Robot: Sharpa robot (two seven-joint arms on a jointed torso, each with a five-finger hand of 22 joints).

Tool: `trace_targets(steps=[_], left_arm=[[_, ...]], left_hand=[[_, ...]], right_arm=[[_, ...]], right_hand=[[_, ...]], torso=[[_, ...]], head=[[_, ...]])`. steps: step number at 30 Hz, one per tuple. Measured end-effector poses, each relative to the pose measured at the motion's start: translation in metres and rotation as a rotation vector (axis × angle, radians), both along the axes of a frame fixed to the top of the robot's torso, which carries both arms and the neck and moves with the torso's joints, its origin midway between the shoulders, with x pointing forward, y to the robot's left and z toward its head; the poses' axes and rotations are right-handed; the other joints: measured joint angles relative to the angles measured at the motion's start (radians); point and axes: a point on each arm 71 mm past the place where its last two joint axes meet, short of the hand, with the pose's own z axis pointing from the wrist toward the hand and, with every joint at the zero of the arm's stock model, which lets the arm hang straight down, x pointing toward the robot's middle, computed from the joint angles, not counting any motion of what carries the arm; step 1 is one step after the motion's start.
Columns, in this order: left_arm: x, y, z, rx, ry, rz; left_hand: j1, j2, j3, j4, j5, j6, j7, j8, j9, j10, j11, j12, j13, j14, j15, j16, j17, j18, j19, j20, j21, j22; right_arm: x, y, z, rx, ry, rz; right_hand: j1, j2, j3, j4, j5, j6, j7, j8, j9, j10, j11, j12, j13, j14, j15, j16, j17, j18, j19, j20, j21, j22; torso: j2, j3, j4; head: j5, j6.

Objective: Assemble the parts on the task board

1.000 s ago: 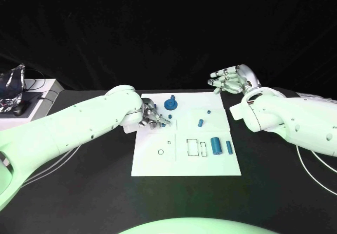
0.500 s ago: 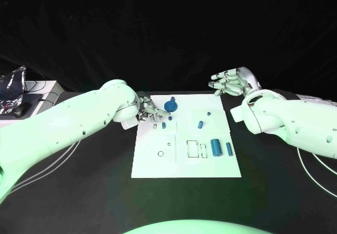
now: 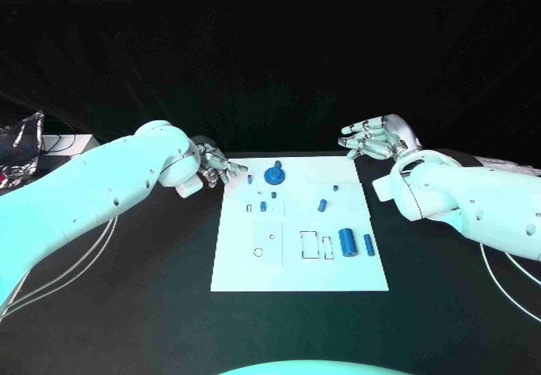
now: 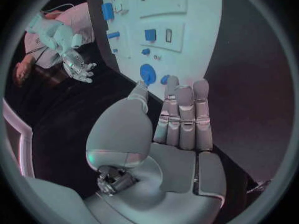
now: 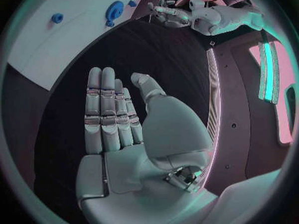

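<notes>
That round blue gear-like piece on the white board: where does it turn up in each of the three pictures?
Head view: the blue gear sits near the task board's far edge, beside the left hand.
Left wrist view: the gear lies just beyond the fingertips.
Right wrist view: the gear is near the board's edge.
Shared landmark: the white task board.

No words to read

The flat white plastic task board (image 3: 299, 266) has thin drawn outlines, but no letters or numbers.

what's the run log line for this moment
left hand: open, off board's far-left corner | right hand: open, beyond far-right corner | task board: parts lying loose
</notes>
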Motion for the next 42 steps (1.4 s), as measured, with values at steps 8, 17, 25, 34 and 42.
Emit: trace_targets(steps=[8,17,25,34,42], left_arm=[[0.014,0.004,0.005,-0.001,-0.033,0.039],[0.022,-0.006,0.003,0.014,-0.048,0.035],[0.025,-0.008,-0.004,0.044,-0.035,0.028],[0.024,-0.020,-0.010,0.060,-0.012,-0.009],[0.025,-0.021,-0.013,0.066,-0.001,-0.016]], left_hand=[[-0.038,-0.072,0.034,0.087,0.000,-0.095,-0.007,0.201,0.013,-0.025,-0.005,0.088,0.082,0.008,-0.008,0.052,0.005,0.016,0.031,0.005,0.046,0.051],[-0.038,-0.072,0.031,0.090,0.000,-0.104,-0.006,0.250,-0.054,-0.025,-0.005,0.088,0.090,0.008,-0.008,0.065,-0.006,0.016,0.034,0.009,0.049,0.065],[-0.043,-0.067,0.049,0.085,0.000,-0.098,-0.012,0.262,-0.060,-0.019,-0.011,0.088,0.094,0.010,-0.010,0.076,-0.005,0.016,0.052,0.002,0.076,0.086],[-0.043,-0.067,0.058,0.083,0.000,-0.092,-0.017,0.273,-0.039,-0.010,-0.015,0.084,0.100,0.011,-0.011,0.081,0.006,0.016,0.056,-0.002,0.084,0.099],[-0.053,-0.068,0.062,0.086,0.000,-0.088,-0.022,0.273,0.007,-0.003,-0.019,0.079,0.106,0.019,-0.012,0.087,0.019,0.016,0.063,-0.002,0.090,0.111]], right_arm=[[0.000,0.001,0.000,0.002,-0.002,0.003],[-0.001,0.004,0.001,0.006,-0.003,0.009],[-0.001,0.005,0.002,0.008,-0.005,0.013],[-0.001,0.008,0.004,0.008,-0.008,0.019],[-0.001,0.009,0.004,-0.004,-0.017,0.025]], right_hand=[[-0.002,-0.002,0.000,0.000,0.000,0.000,0.000,0.000,-0.002,0.000,0.000,0.000,0.000,0.000,0.000,0.000,-0.001,0.000,0.000,0.000,0.000,0.000],[-0.002,-0.002,0.000,0.000,0.000,0.000,-0.001,0.000,-0.002,0.000,0.000,0.000,0.000,0.000,0.000,0.000,-0.002,0.000,0.000,0.000,0.000,0.000],[-0.002,-0.002,0.000,0.000,0.000,0.001,-0.001,0.000,-0.002,0.000,0.000,0.000,0.000,0.000,0.000,0.000,-0.002,0.000,0.000,0.000,0.000,-0.001],[-0.002,-0.002,0.000,0.000,0.000,0.001,-0.002,0.000,-0.002,0.000,0.000,0.000,0.000,0.000,0.000,0.000,-0.003,0.000,0.000,0.000,0.000,-0.001],[-0.002,-0.002,0.000,0.000,0.000,0.001,-0.002,0.000,-0.002,0.000,0.000,0.000,0.000,0.000,0.000,0.000,-0.003,0.000,0.000,0.000,0.000,-0.001]], torso=[[0.009,-0.0005,-0.0035],[0.022,-0.0011,-0.0079],[0.031,-0.0022,-0.0088],[0.033,-0.0027,-0.0098],[0.033,-0.0027,-0.0098]], head=[[0.002,0.008],[0.004,0.016],[0.006,0.021],[0.005,0.020],[0.003,0.017]])
